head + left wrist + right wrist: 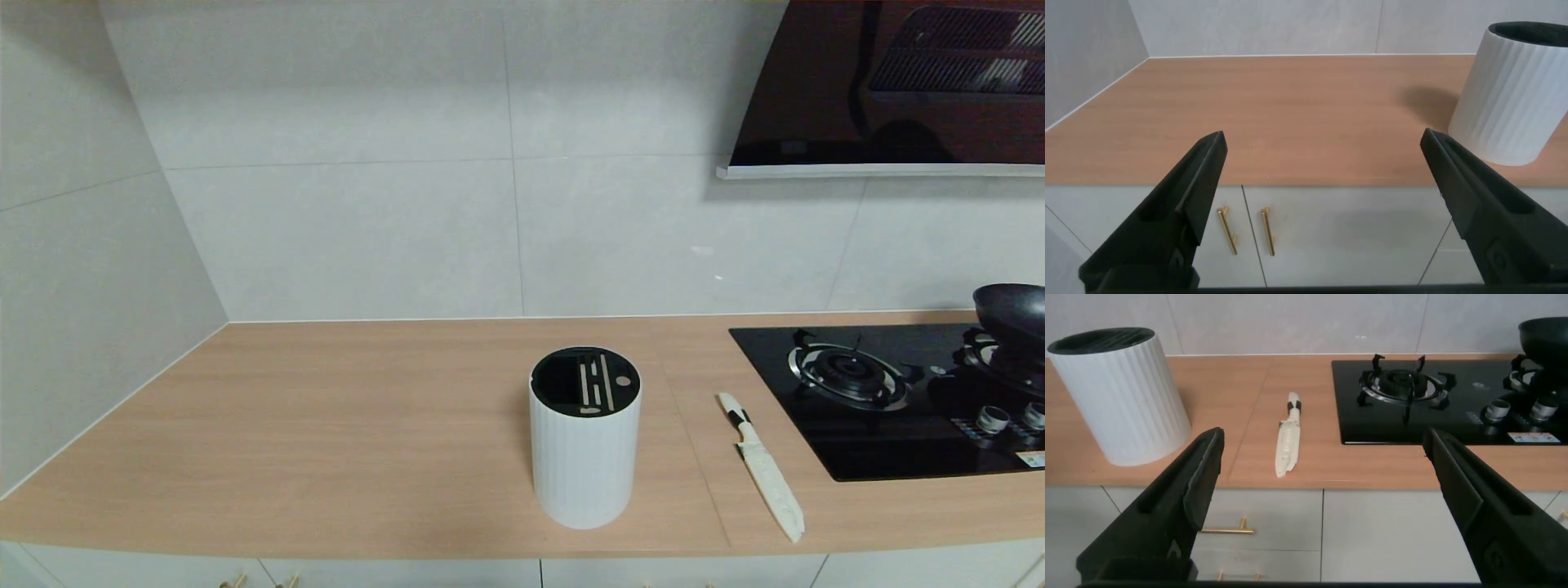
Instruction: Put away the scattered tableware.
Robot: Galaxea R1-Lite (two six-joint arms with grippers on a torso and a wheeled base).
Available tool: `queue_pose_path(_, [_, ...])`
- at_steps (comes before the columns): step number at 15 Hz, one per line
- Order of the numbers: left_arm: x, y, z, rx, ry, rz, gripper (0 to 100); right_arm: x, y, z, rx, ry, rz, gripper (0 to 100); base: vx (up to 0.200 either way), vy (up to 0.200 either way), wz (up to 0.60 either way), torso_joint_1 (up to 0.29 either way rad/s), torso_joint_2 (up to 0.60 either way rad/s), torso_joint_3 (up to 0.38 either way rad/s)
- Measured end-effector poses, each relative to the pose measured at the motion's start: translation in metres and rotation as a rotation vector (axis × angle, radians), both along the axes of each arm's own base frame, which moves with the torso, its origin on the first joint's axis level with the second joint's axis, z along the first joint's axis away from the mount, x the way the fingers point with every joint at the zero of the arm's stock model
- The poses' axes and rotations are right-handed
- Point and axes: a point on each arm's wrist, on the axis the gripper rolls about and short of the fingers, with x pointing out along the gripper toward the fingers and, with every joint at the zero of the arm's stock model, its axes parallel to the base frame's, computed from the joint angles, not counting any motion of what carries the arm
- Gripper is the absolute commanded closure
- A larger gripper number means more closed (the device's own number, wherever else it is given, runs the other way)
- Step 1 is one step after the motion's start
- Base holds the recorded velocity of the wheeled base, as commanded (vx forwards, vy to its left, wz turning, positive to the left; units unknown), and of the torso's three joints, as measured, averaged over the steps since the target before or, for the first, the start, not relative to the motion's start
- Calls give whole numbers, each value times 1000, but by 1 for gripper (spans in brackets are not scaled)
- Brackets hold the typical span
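The left gripper (pixel 1323 145) and right gripper (pixel 1324 441) stood empty, fingers wide apart, short of the countertop (pixel 326 425). The knife (pixel 761 467) lay flat on it, between the slotted white holder (pixel 584 441) and the hob (pixel 890 408). Risk: its thin blade might slip a pinch or miss a slot. A pan (pixel 1012 314) sat beyond, clear of the path.

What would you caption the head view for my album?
A white knife lies on the counter between ribbed holder and gas hob.
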Motion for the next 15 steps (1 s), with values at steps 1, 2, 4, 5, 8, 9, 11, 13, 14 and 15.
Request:
queue_pose_path(1, [0,0,0,0,0,0,0,0,0,0,0,0,0,0,0,0,0,0,0,0])
queue_pose_path(2, [0,0,0,0,0,0,0,0,0,0,0,0,0,0,0,0,0,0,0,0])
queue_pose_path(4, [0,0,0,0,0,0,0,0,0,0,-6,-1,2,0,0,0,0,0,0,0])
queue_pose_path(5, [0,0,0,0,0,0,0,0,0,0,-29,-2,14,0,0,0,0,0,0,0])
queue_pose_path(8, [0,0,0,0,0,0,0,0,1,2,-69,-8,33,0,0,0,0,0,0,0])
queue_pose_path(9, [0,0,0,0,0,0,0,-2,1,6,-65,-10,44,0,0,0,0,0,0,0])
queue_pose_path(11, [0,0,0,0,0,0,0,-7,1,31,-45,-66,95,0,0,0,0,0,0,0])
queue_pose_path(13, [0,0,0,0,0,0,0,0,2,53,-34,-23,147,0,0,0,0,0,0,0])
queue_pose_path(14, [0,0,0,0,0,0,0,8,2,62,-30,26,164,0,0,0,0,0,0,0])
queue_pose_path(15, [0,0,0,0,0,0,0,18,3,71,-27,80,180,0,0,0,0,0,0,0])
